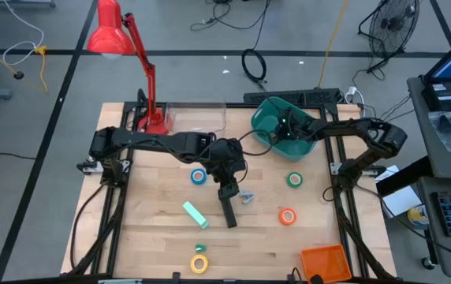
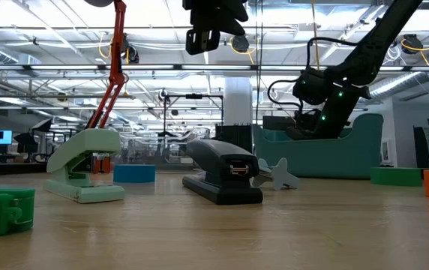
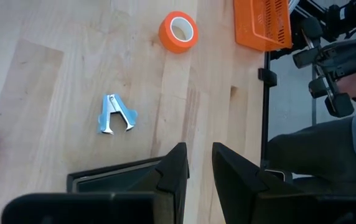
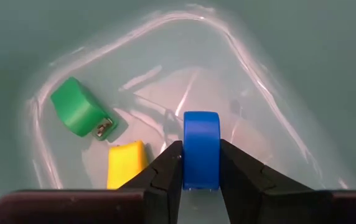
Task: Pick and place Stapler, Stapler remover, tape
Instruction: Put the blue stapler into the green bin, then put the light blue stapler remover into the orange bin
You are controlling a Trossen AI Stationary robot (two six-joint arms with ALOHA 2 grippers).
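Note:
The black stapler (image 1: 228, 207) lies flat mid-table, with the pale-blue stapler remover (image 1: 247, 197) just to its right. Tape rolls lie on the wood: blue (image 1: 199, 177), green (image 1: 294, 180), orange (image 1: 288, 216) and yellow (image 1: 200, 263). My left gripper (image 3: 200, 165) hangs above the stapler's far end (image 3: 116, 177), narrowly open, with nothing between its fingers. My right gripper (image 4: 201, 149) is down inside the teal bin (image 1: 269, 118), partly open around a small blue block (image 4: 201, 134). A green block (image 4: 78, 109) and a yellow block (image 4: 125, 162) lie on the bin's floor. My right gripper has the blue block's two flat sides (image 4: 201, 171) between its two fingers. The fingers slant down into the bin from above. The block stands on edge between the fingers, its rounded end away from the wrist. Whether it touches the bin's floor I cannot tell.
A mint-green stapler (image 1: 195, 213) lies left of the black one. An orange basket (image 1: 324, 263) sits at the near right corner. A red desk lamp (image 1: 150, 110) stands at the far left beside a clear box (image 1: 198, 118). Bare wood lies at the near left.

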